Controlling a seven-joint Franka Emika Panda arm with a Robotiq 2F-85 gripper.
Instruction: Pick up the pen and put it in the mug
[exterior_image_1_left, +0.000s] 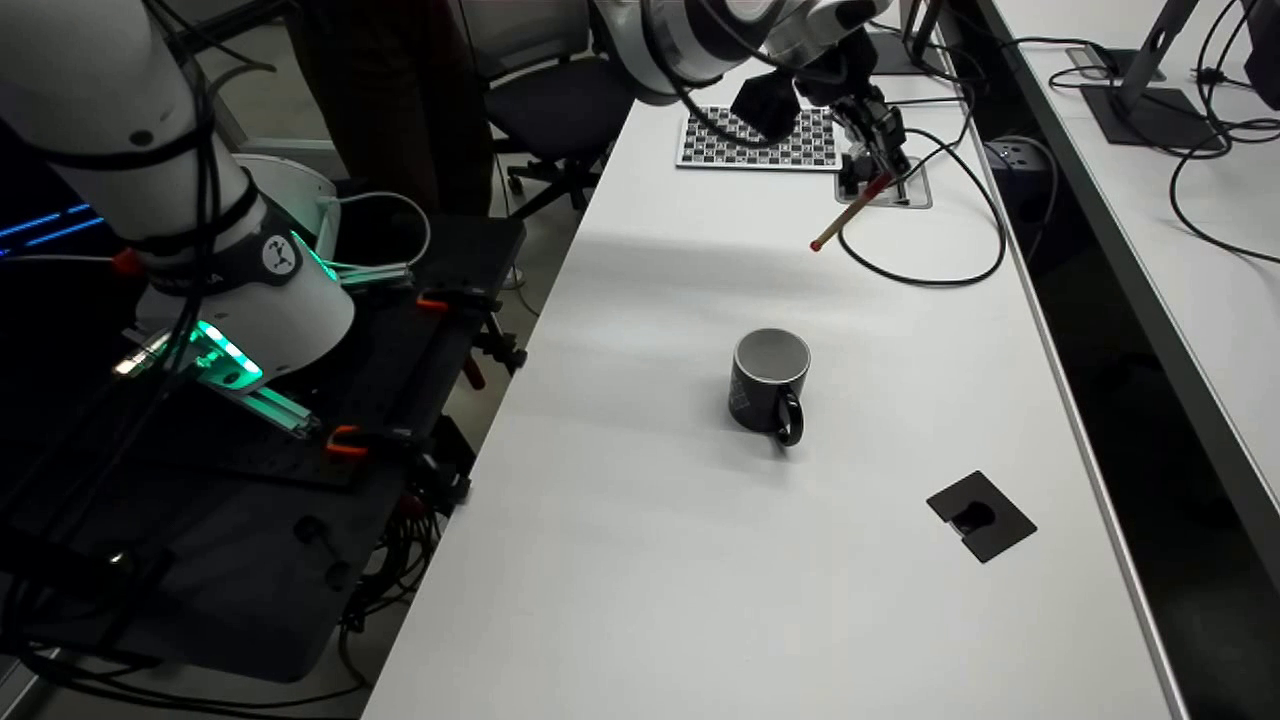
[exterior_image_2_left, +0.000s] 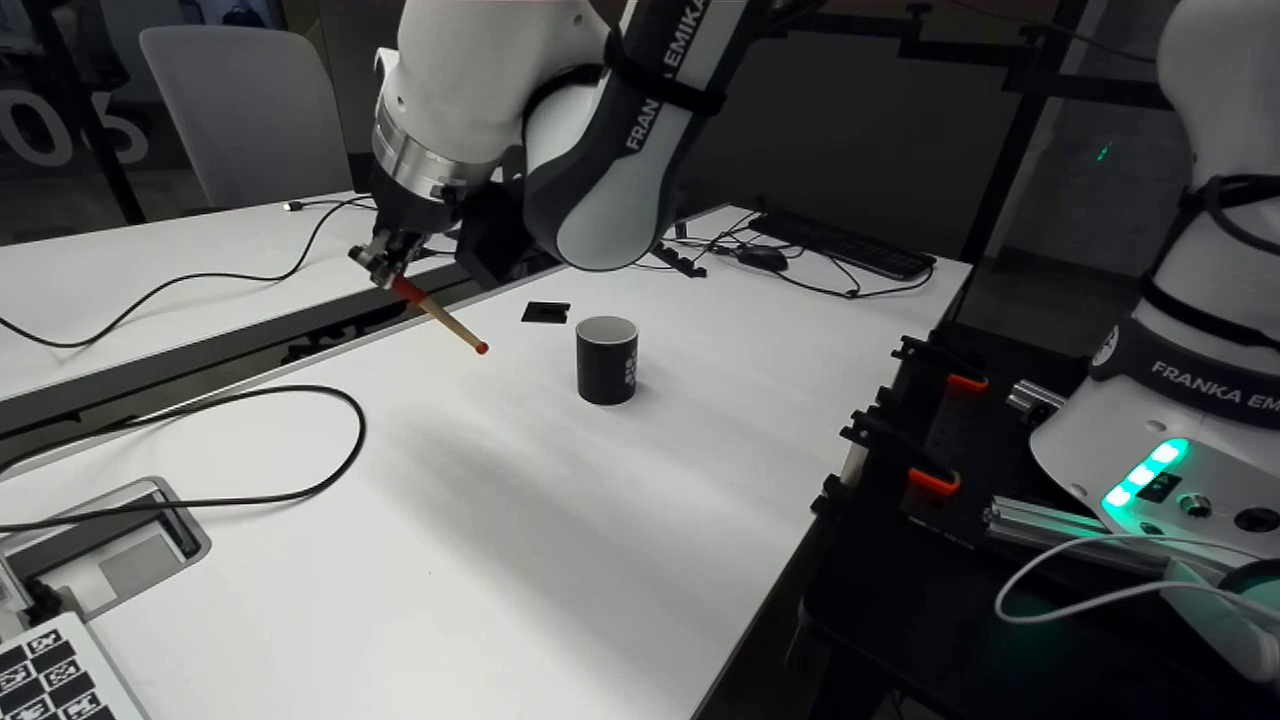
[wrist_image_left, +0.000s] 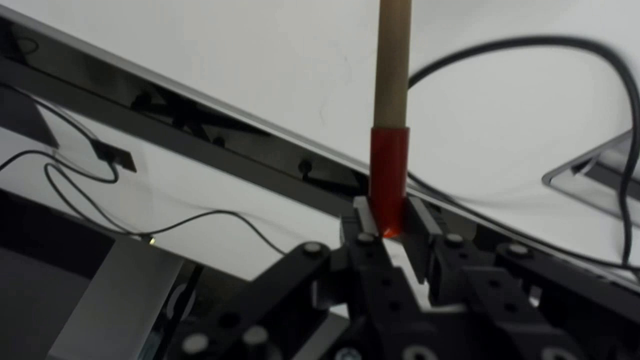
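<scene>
My gripper (wrist_image_left: 387, 215) is shut on the red end of the pen (wrist_image_left: 391, 90), whose tan body points away from the fingers in the wrist view. In both exterior views the pen (exterior_image_1_left: 848, 215) slants downward in the air above the table, its small red tip lowest. The dark mug (exterior_image_1_left: 752, 395) stands upright on the white table, apart from the pen and nearer the middle. Its handle shows in an exterior view, while the mug (exterior_image_2_left: 606, 370) hides it from the opposite angle. The wrist view does not show the mug.
A flat black square plate (exterior_image_1_left: 985, 530) lies on the table past the mug. A black cable (exterior_image_2_left: 345, 465) loops across the tabletop beside a recessed socket box (exterior_image_2_left: 130, 560). The black-and-white checkerboard pattern (exterior_image_1_left: 800, 150) sits under the arm. A dark gap separates this table from a neighbouring one.
</scene>
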